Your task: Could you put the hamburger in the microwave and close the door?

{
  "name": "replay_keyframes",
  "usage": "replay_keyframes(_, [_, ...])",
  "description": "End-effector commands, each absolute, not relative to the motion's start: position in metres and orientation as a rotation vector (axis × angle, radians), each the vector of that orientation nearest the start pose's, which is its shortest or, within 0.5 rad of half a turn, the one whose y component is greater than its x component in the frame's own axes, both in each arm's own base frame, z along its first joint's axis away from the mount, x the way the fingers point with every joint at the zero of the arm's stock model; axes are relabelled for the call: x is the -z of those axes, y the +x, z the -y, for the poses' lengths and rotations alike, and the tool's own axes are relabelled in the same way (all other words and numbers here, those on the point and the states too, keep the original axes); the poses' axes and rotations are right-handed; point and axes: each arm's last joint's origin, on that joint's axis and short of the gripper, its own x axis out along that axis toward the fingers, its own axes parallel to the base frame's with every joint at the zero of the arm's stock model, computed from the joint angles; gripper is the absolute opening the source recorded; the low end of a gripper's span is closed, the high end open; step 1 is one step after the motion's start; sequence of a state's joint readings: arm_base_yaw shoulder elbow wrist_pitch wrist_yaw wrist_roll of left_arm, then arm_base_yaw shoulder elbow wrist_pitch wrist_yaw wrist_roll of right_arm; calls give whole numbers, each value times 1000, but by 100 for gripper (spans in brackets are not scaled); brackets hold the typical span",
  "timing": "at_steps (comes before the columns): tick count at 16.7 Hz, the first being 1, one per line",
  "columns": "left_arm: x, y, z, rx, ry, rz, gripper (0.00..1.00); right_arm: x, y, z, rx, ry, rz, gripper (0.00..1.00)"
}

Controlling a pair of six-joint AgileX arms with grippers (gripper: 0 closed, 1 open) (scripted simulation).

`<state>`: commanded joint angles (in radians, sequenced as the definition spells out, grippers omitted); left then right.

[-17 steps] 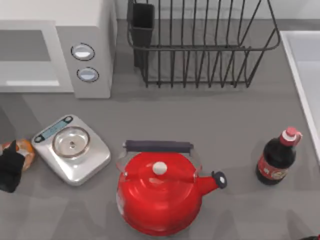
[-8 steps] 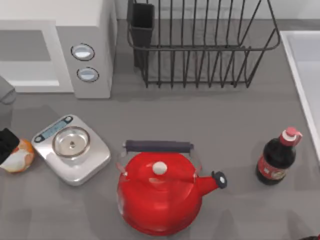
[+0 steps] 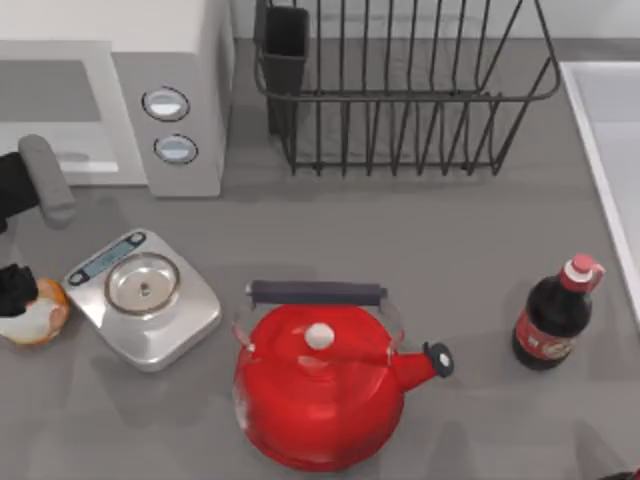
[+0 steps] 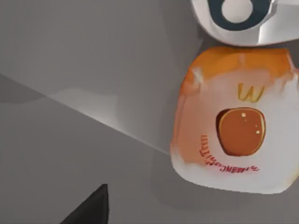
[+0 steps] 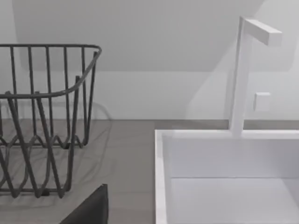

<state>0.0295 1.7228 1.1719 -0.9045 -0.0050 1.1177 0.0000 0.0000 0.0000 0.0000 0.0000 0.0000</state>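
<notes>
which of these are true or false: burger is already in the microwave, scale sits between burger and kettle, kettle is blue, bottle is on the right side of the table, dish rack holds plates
1. The hamburger is already in the microwave. False: it lies on the table at the left edge, by the left gripper.
2. The scale sits between the hamburger and the kettle. True.
3. The kettle is blue. False: it is red.
4. The bottle stands on the table's right side. True.
5. The dish rack holds plates. False: no plates are in it.
</notes>
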Motion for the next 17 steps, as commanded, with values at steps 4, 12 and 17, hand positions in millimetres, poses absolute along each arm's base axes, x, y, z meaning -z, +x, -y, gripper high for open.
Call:
replay_keyframes(4, [-171,329,-6,937,932,-1368,100,-160,106,1,0,0,0,100])
replay_keyframes(12, [-168,324,-7,937,932,-1367,100,-160,106,1,0,0,0,100])
replay_keyframes(17, [-137,312,-10,939,932,-1369,100,-160,106,1,0,0,0,100])
